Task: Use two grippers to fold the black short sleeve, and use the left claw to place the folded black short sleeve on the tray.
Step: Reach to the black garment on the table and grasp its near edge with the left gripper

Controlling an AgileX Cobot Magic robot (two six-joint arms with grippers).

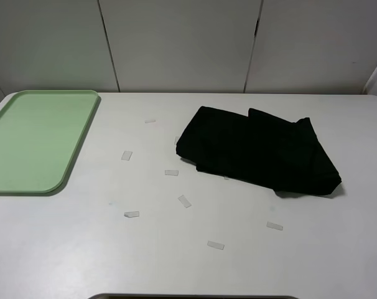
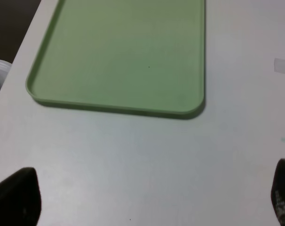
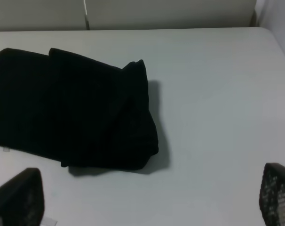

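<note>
White counter (image 1: 176,261): the black short sleeve (image 1: 257,152) lies folded centre right, the tray (image 1: 36,140) far left. The left end effector (image 2: 147,197) and the right end effector (image 3: 147,200) are wide open, empty; the left one probably must grasp the shirt next.

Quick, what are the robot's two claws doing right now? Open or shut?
Left gripper: open, empty, near the flat pale green plastic tray.
Right gripper: open, empty, near the soft black T-shirt.

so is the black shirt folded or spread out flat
Folded: the black short sleeve lies as a compact bundle with overlapping layers, off the tray.
</note>
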